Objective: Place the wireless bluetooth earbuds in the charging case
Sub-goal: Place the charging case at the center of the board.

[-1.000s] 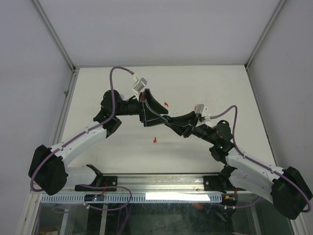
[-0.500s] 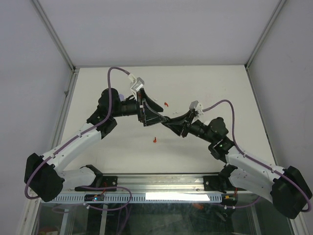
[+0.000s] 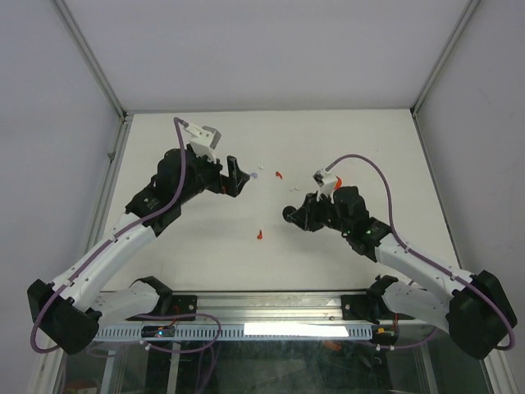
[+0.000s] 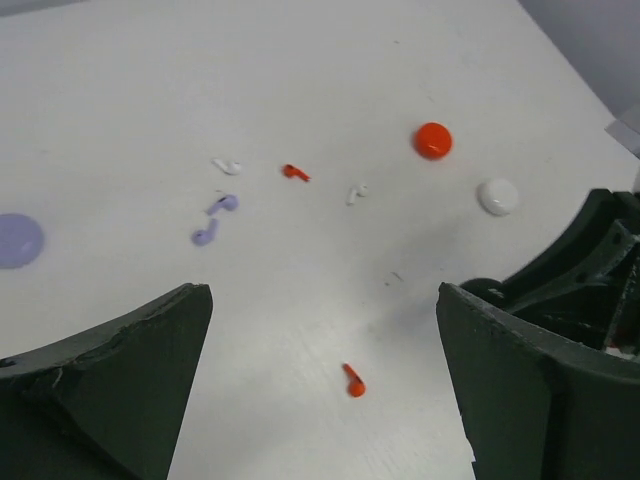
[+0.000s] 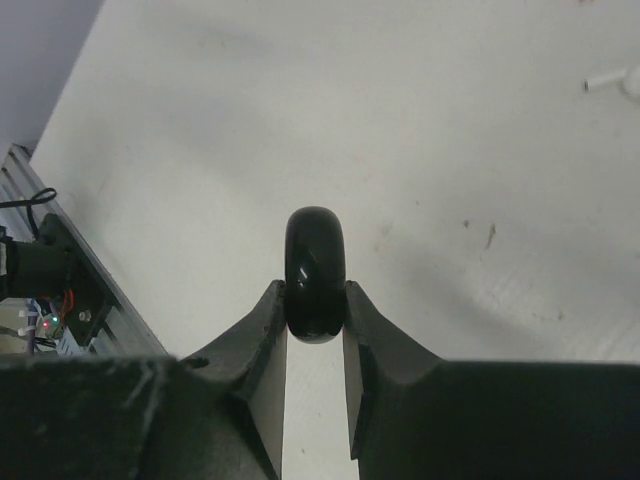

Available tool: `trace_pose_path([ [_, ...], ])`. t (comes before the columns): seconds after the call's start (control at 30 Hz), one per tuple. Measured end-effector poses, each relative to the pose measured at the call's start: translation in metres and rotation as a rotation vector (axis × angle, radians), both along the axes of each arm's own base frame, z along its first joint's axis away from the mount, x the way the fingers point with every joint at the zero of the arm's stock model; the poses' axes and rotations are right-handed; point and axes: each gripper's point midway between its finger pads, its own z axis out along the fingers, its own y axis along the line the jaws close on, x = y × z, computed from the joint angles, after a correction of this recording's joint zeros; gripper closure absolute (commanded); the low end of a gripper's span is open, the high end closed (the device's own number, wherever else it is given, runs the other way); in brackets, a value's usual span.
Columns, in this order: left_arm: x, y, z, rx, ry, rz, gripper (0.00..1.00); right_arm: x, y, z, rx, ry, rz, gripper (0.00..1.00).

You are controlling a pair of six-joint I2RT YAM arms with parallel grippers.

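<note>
My right gripper [image 5: 316, 300] is shut on a black round charging case [image 5: 316, 272], held on edge well above the table; from above the case [image 3: 293, 214] shows at the fingertips. My left gripper [image 4: 320, 300] hangs wide open over the table with nothing between its fingers. Below it lies a red earbud [image 4: 353, 380]. Farther off lie a second red earbud [image 4: 294, 172], two lavender earbuds [image 4: 222, 204], and white earbuds [image 4: 228, 166]. In the top view the left gripper [image 3: 236, 176] sits left of the right gripper [image 3: 295, 215], well apart.
A lavender case [image 4: 15, 240], a red case [image 4: 432, 140] and a white case [image 4: 497, 196] lie on the white table [image 3: 369, 139]. A metal rail [image 3: 271, 308] runs along the near edge. Grey walls stand around the table.
The left gripper has opened wide and drawn back to the left, away from the right gripper it met at the centre. The right gripper keeps the black case and has shifted slightly right.
</note>
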Motion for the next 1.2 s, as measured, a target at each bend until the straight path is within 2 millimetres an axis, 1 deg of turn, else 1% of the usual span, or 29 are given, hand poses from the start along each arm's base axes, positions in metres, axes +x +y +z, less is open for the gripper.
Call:
trace_pose_path([
  [0.07, 0.006, 0.017, 0.001, 0.047, -0.032, 0.073, 0.01, -0.003, -0.006, -0.021, -0.040, 0.097, -0.025, 1.00],
  [0.23, 0.020, 0.044, 0.004, 0.112, -0.087, 0.213, 0.01, -0.008, -0.011, -0.054, -0.082, 0.248, -0.064, 1.00],
  [0.4, 0.027, 0.065, -0.015, 0.176, -0.075, 0.295, 0.01, -0.012, -0.013, -0.087, -0.125, 0.381, -0.091, 1.00],
  [0.47, 0.028, 0.071, -0.021, 0.198, -0.067, 0.317, 0.01, -0.015, -0.016, -0.102, -0.147, 0.437, -0.103, 0.96],
  [0.53, 0.029, 0.076, -0.024, 0.212, -0.067, 0.335, 0.01, -0.019, -0.019, -0.115, -0.165, 0.490, -0.117, 0.92],
  [0.67, 0.029, 0.085, -0.018, 0.216, -0.087, 0.380, 0.01, -0.017, -0.017, -0.117, -0.136, 0.528, -0.128, 0.79],
  [0.83, 0.028, 0.098, -0.008, 0.212, -0.116, 0.445, 0.01, -0.016, -0.020, -0.117, -0.141, 0.546, -0.155, 0.62],
  [0.93, 0.029, 0.103, -0.008, 0.216, -0.118, 0.469, 0.01, -0.020, -0.035, -0.123, -0.202, 0.562, -0.203, 0.54],
  [1.0, 0.029, 0.104, -0.008, 0.218, -0.118, 0.474, 0.01, -0.020, -0.042, -0.121, -0.226, 0.559, -0.230, 0.50],
  [1.1, 0.029, 0.104, -0.008, 0.219, -0.118, 0.475, 0.01, -0.021, -0.055, -0.120, -0.274, 0.555, -0.268, 0.46],
  [1.2, 0.029, 0.105, -0.007, 0.216, -0.118, 0.475, 0.01, -0.022, -0.064, -0.117, -0.314, 0.552, -0.289, 0.44],
])
